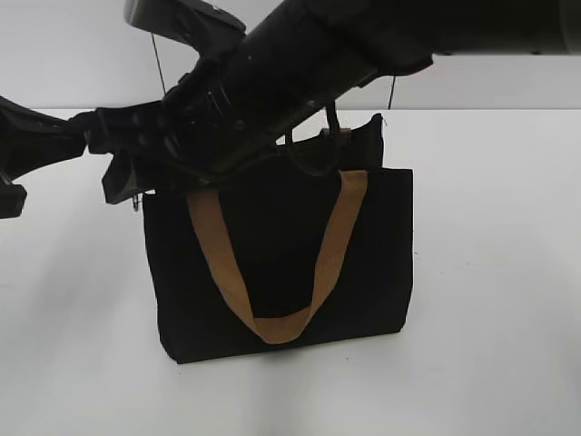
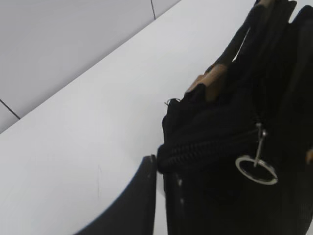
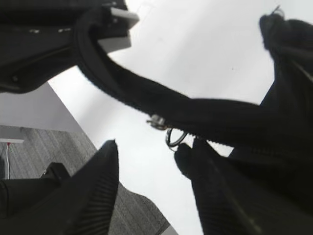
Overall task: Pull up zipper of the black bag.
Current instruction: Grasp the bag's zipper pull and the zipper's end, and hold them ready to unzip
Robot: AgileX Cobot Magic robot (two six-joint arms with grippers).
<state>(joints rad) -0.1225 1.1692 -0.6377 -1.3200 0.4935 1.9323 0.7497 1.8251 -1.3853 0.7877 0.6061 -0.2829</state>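
White table | black bag top hidden by arms | left end effector grasping zipper end | right end effector released

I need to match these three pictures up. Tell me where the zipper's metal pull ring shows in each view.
Exterior view: the pull ring hangs at the black bag's upper left corner, just under the arm.
Left wrist view: lower right, the ring dangles below the zipper.
Right wrist view: centre, the ring hangs under the zip strip, beside the right gripper's fingers.
Shared landmark: the white table.
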